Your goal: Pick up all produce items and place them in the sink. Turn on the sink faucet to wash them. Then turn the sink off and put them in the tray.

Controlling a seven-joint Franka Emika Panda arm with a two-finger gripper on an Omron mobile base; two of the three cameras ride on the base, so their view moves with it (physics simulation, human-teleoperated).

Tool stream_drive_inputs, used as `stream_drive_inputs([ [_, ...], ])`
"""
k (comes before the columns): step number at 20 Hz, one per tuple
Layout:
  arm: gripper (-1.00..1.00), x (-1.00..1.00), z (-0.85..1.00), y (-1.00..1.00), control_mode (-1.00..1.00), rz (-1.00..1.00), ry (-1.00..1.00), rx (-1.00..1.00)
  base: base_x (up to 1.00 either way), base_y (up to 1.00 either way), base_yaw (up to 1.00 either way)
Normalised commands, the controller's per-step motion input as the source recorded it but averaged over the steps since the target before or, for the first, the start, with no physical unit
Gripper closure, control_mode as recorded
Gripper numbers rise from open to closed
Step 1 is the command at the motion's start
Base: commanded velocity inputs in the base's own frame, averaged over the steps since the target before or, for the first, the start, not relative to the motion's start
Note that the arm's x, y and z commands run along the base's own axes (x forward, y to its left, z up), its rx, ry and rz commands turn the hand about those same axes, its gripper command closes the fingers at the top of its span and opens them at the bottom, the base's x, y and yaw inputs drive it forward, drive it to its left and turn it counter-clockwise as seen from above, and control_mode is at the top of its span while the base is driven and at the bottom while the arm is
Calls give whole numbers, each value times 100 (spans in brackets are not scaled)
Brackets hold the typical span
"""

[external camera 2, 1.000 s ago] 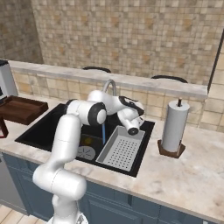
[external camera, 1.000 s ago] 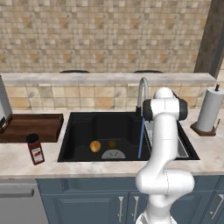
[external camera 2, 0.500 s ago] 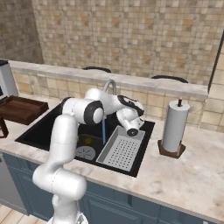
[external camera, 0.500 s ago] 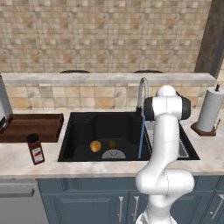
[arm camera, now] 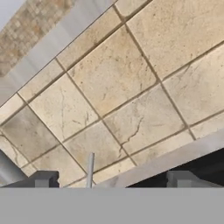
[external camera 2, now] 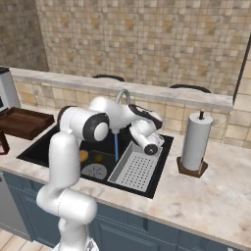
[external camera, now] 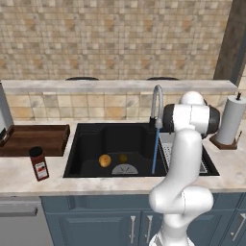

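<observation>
The two fruits, one orange [external camera: 104, 160] and one smaller olive-brown [external camera: 123, 158], lie just beside each other on the sink [external camera: 86, 144] floor near the drain, left of a blue stream falling from the faucet [external camera: 156, 103]. The end effector [arm camera: 111, 179] has its fingers spread wide, holding nothing, facing the tiled wall [arm camera: 131, 87]. Its fingertips [arm camera: 43, 178] are cut off low in the hand view; the arm hides it from the left base view.

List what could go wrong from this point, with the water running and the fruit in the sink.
1. The gripper stands open, facing the wall tiles beside the faucet; a misjudged reach could miss the handle and leave the water running.
2. The orange-yellow fruit and olive-brown fruit are small, round and likely wet; either might slip or roll away from the fingers in the sink.
</observation>
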Motion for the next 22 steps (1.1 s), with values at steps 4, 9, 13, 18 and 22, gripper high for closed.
stream_drive_inputs([
  [4,-100,-2,23,0,-100,0,22,-5,0,0,0],
  [9,-100,11,1,0,-100,0,29,-7,0,0,0],
  [13,-100,0,0,-20,-100,0,29,-5,0,0,0],
  [18,-100,-8,0,-36,-100,0,25,0,0,0,0],
  [22,-100,-1,0,-37,-100,0,18,0,0,0,0],
])
